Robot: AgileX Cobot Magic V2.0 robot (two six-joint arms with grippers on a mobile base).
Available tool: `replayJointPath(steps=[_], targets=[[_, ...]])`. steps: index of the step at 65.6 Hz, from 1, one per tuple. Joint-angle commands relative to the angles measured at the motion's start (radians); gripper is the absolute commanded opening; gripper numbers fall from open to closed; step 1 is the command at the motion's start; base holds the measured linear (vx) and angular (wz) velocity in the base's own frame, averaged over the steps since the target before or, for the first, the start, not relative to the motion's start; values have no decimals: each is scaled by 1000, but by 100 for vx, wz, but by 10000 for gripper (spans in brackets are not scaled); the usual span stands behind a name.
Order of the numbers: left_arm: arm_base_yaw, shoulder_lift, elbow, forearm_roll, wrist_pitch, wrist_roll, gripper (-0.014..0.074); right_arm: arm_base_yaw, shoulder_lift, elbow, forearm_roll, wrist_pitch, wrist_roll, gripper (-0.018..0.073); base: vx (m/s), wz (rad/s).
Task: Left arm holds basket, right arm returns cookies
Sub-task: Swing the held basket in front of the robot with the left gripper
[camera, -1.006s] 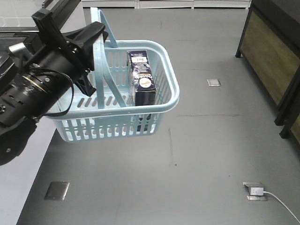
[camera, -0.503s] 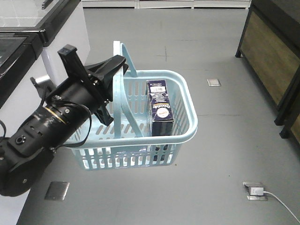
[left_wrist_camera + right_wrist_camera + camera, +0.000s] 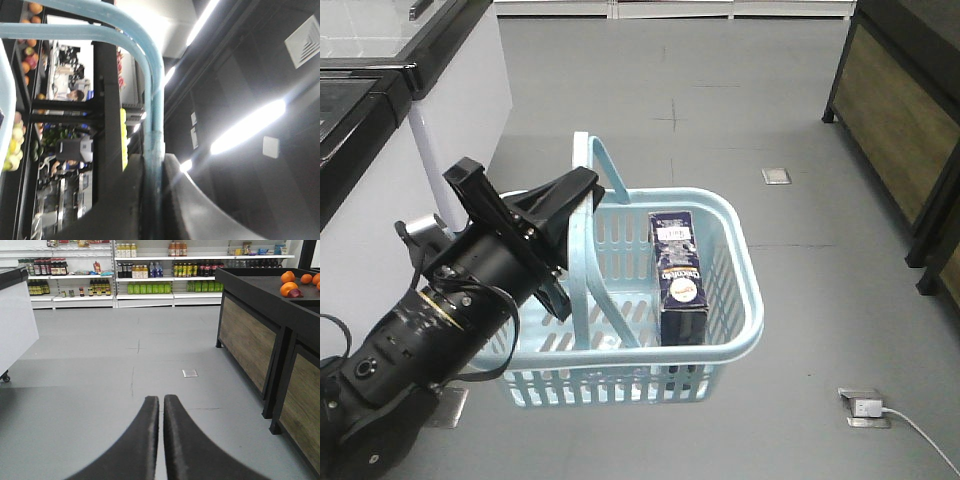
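The light blue basket (image 3: 735, 262) hangs above the grey floor, carried by its two swing handles, held together. My left gripper (image 3: 586, 190) is shut on those handles; in the left wrist view the blue handles run up from between the black fingers (image 3: 131, 200) of the left gripper (image 3: 153, 167). The dark navy box of cookies (image 3: 682, 285) stands upright inside the basket, against its right side. My right gripper (image 3: 161, 401) shows only in its own wrist view. It is shut, nothing is between its fingers, and it points over bare floor.
A white counter (image 3: 450, 95) stands at the left and a dark wooden display stand (image 3: 905, 120) at the right. A floor socket with a plug and cable (image 3: 865, 408) lies at the lower right. Bottle shelves (image 3: 150, 270) line the far wall, and oranges (image 3: 295, 282) sit on the stand.
My left arm has carried the basket to the right and nearer to the camera, the cookies riding along upright. The grip on the handles is unchanged.
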Motion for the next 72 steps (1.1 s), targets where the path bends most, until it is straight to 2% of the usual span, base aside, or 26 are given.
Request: replayJointPath(steps=[1,23,52,64,72], targets=[[-26,-44,-26,-7,-141,-7,-3,-1,-13,18,-3,-72,-6,-9,0,0],[-73,-44,-24,-7,-143,12,-3,-1,-13,18,-3,-72,-6,-9,0,0],[-74,-106,113,-14,-209,4,-3,-1,-13,18,-3,-72,-6,-9,0,0],[-135,-114,113,-25,-212,1,-3,-1,-13,18,-3,-72,-6,-9,0,0],[-179,-114,113,-75,-218,42,-3,-1,-13,18,-3,-70,-6,-9,0,0]])
